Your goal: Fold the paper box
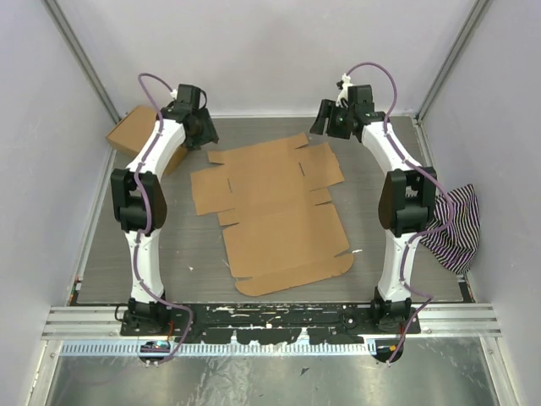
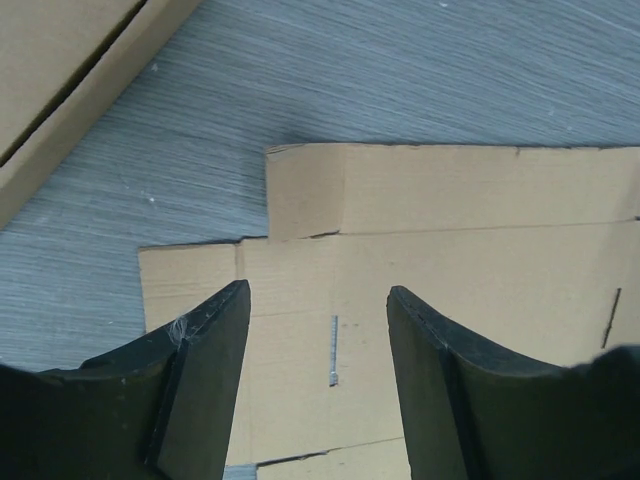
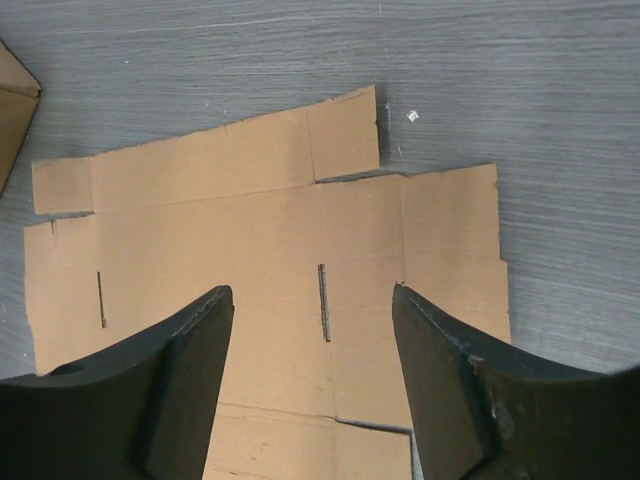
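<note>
Paper box (image 1: 275,211) lies flat, unfolded — left claw (image 2: 318,288) and right claw (image 3: 311,289) both released.

left arm (image 1: 142,203): rose from its base, elbow bent, reached forward. left end effector (image 2: 318,290): jaws parted, gripping nothing. right arm (image 1: 404,199): mirrored pose. right end effector (image 3: 312,290): jaws parted, gripping nothing.

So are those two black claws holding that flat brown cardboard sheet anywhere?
No, nothing is held. The left gripper and right gripper both hang open above the flat brown cardboard box blank.
</note>
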Robot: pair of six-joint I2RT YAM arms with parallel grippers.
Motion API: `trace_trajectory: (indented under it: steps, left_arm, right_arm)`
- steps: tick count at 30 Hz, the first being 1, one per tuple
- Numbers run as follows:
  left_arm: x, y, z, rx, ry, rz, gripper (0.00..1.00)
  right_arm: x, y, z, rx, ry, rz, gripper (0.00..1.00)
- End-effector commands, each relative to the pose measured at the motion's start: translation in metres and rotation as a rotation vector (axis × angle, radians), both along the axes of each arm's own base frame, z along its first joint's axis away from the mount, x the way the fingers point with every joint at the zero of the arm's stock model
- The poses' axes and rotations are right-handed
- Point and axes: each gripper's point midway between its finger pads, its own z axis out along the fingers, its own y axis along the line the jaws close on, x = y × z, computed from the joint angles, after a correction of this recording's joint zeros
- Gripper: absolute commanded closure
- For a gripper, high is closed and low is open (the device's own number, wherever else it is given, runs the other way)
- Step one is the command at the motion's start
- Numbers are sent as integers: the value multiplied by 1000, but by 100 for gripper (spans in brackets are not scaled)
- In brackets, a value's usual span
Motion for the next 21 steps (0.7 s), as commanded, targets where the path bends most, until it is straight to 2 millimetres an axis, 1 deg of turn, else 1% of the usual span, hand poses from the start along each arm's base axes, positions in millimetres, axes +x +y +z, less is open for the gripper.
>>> trace_trajectory:
  steps: [1,9,12,17,21]
  left_arm:
    - [-1,10,-18,-1,53,20,36]
    - [1,9,-35,-9,87,22,37]
    - [2,8,-43,-7,103,19,37]
    - [7,5,-59,-16,135,18,37]
    - [12,5,-64,-19,132,38,38]
  right_arm:
    - [-3,3,55,55,-121,-2,28]
    - [-28,7,42,69,-71,40,26]
    - [-36,7,40,67,-64,42,24]
    - [-46,7,32,68,-41,49,24]
    - [-52,9,27,70,-29,56,24]
